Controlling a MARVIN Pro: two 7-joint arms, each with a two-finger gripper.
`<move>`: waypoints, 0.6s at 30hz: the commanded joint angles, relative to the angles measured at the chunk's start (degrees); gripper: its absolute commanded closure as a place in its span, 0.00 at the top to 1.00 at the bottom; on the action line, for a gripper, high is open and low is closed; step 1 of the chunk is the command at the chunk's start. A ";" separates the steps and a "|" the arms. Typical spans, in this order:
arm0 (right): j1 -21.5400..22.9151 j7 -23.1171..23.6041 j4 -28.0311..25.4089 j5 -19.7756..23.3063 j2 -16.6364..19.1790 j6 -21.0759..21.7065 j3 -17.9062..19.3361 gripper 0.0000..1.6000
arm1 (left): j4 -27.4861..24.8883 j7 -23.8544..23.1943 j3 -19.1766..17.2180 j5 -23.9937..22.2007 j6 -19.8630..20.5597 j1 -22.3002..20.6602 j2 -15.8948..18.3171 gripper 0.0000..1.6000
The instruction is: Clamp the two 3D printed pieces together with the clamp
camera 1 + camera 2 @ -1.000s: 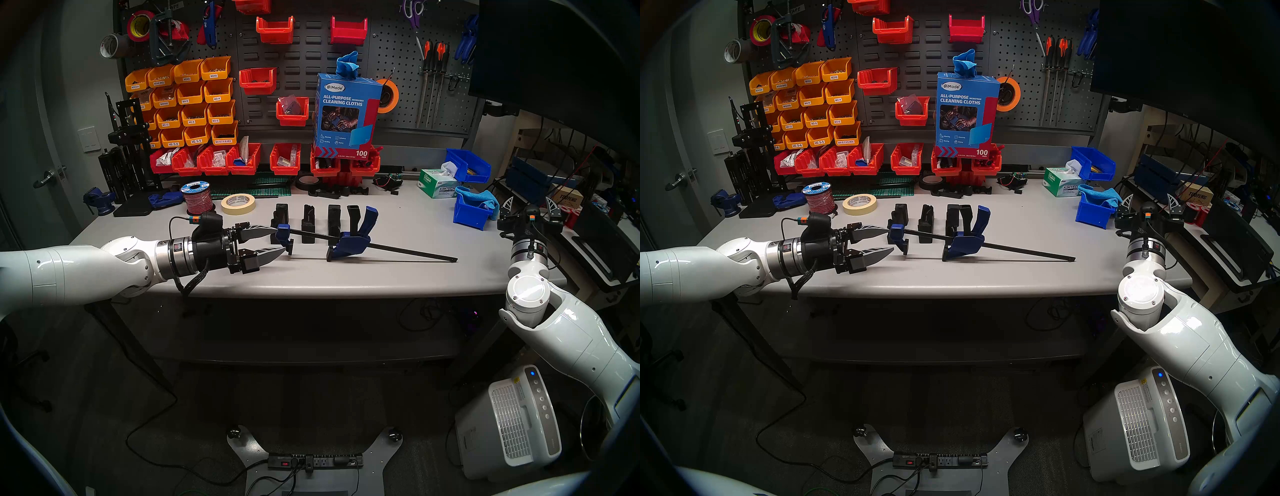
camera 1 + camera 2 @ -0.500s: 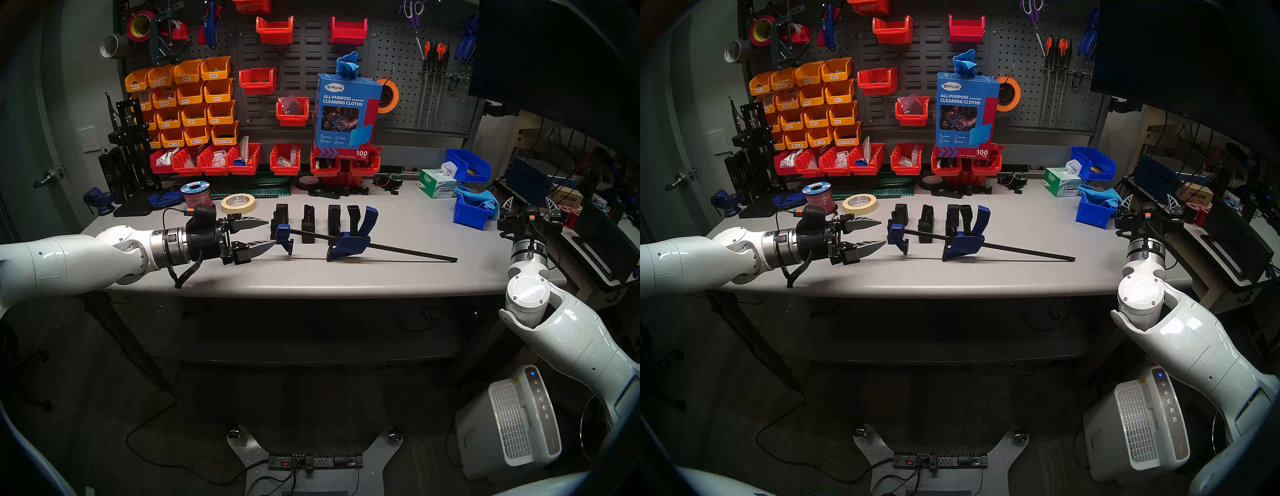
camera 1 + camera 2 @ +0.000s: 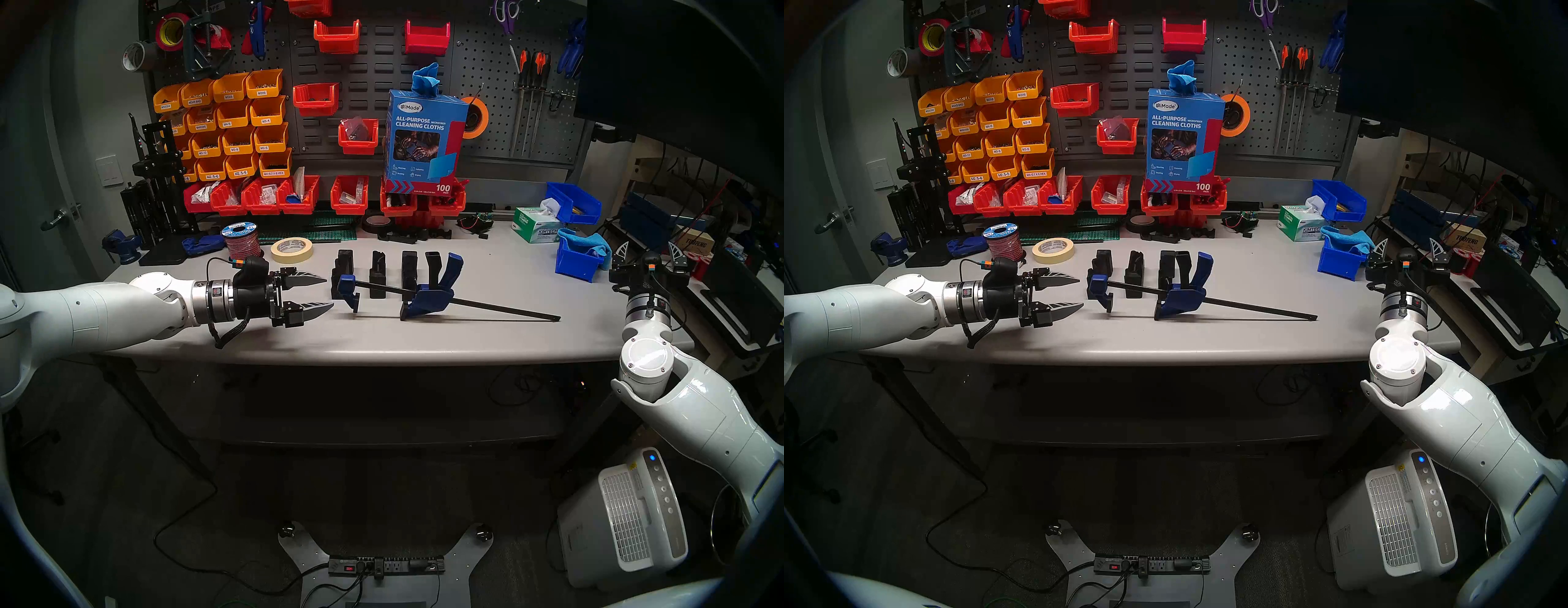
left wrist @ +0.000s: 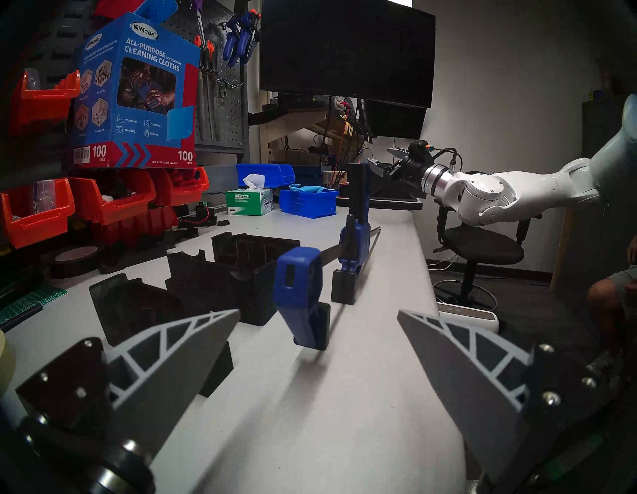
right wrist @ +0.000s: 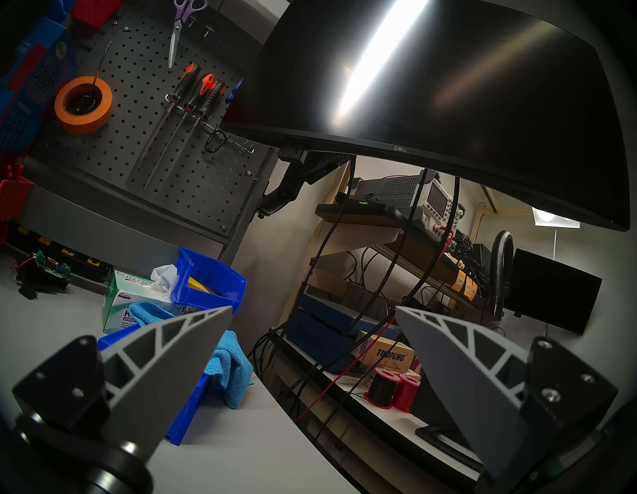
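Note:
The clamp [image 3: 428,297] rests across the middle of the grey table [image 3: 424,339], its thin black bar [image 3: 500,306] running right. Its small blue end jaw [image 3: 347,288] [image 4: 298,276] points at my left gripper [image 3: 330,293] [image 3: 1081,292] [image 4: 317,311]. That gripper is open and empty, tips just short of the end jaw, not touching it. Three black 3D printed pieces [image 3: 343,265] [image 3: 377,271] [image 3: 409,269] stand in a row behind the bar. My right gripper [image 3: 649,244] [image 5: 314,307] hangs open and empty off the table's right end.
A masking tape roll [image 3: 292,249] and a red wire spool [image 3: 242,242] sit behind my left wrist. A blue bin with a cloth [image 3: 579,259] and a tissue box [image 3: 536,225] stand at the right rear. Red bins [image 3: 297,195] line the back.
My left gripper has drawn back to the left, from straddling the clamp's end jaw to just short of it, staying open. The clamp and the right arm have not moved.

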 commanded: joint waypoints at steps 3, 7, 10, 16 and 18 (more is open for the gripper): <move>0.35 -0.11 -0.04 -0.14 0.44 -0.10 0.44 1.00 | 6.56 -8.97 -3.32 -4.95 0.97 2.65 -5.03 1.00; 0.35 -0.11 -0.04 -0.14 0.45 -0.11 0.44 1.00 | 10.15 -12.98 -4.33 -6.57 1.72 3.62 -6.79 1.00; 0.35 -0.12 -0.04 -0.13 0.45 -0.11 0.43 1.00 | 11.76 -14.56 -5.07 -7.26 2.17 4.14 -7.56 1.00; 0.36 -0.12 -0.04 -0.13 0.46 -0.11 0.42 1.00 | 12.64 -15.75 -5.80 -7.30 2.63 4.54 -8.35 1.00; 0.36 -0.12 -0.04 -0.13 0.46 -0.11 0.42 1.00 | 12.97 -16.32 -5.89 -7.07 2.76 4.66 -8.71 1.00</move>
